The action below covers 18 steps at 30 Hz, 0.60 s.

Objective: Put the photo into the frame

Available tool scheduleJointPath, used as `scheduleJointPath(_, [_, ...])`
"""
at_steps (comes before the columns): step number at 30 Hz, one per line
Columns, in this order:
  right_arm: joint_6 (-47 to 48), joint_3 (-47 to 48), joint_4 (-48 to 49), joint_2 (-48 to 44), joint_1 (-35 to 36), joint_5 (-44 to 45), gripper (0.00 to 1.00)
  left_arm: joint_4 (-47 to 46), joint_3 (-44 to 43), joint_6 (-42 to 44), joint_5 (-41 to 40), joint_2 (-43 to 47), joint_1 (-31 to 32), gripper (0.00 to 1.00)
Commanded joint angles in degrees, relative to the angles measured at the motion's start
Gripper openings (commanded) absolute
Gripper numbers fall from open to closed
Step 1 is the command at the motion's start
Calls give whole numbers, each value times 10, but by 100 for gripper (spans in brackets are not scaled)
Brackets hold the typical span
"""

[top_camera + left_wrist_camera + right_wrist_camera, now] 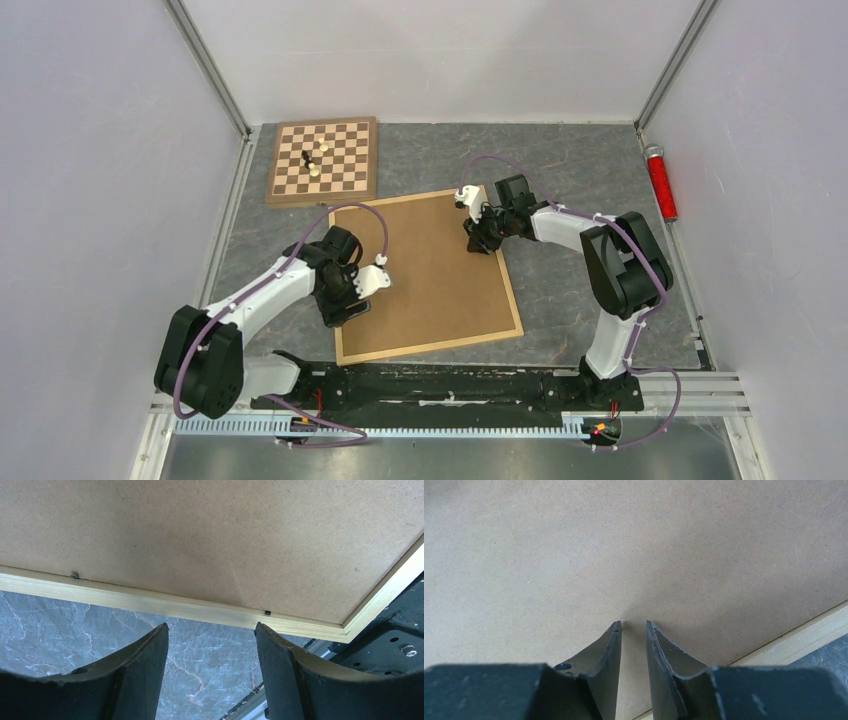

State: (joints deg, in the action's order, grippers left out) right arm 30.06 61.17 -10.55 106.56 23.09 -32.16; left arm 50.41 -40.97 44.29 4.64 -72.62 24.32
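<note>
The large rectangular frame of thin light natural wood lies flat on the grey marbled table top, back up, between the two arms, with a plain brown fibreboard backing sheet filling its opening. The sunset lake photo shows in no view, so I cannot tell whether it lies beneath that sheet or elsewhere. The left gripper hovers with its claw well apart and empty, just off the frame's narrow wooden border, where two small dark retaining tabs sit at the sheet's edge. The right gripper has its claw almost together, with a slim gap and nothing in it, tips at the backing sheet near the far right border. The frame looks light but rigid, and likely slides easily on the smooth table. Its slender rails probably suit a pinch across the border. The backing sheet seems stiff and thin, best lifted at an edge once the tabs are clear.
</note>
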Motion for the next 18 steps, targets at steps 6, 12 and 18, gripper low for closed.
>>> scheduleJointPath(6, [-6,-32,-115,42,7,17,27,-19,-6,9,11,-13,17,71])
scheduleJointPath(12, [-5,-33,-114,42,6,16,27,-25,4,6,9,-18,20,70])
scheduleJointPath(18, [-5,-33,-114,40,6,15,27,-27,18,3,8,-15,27,70])
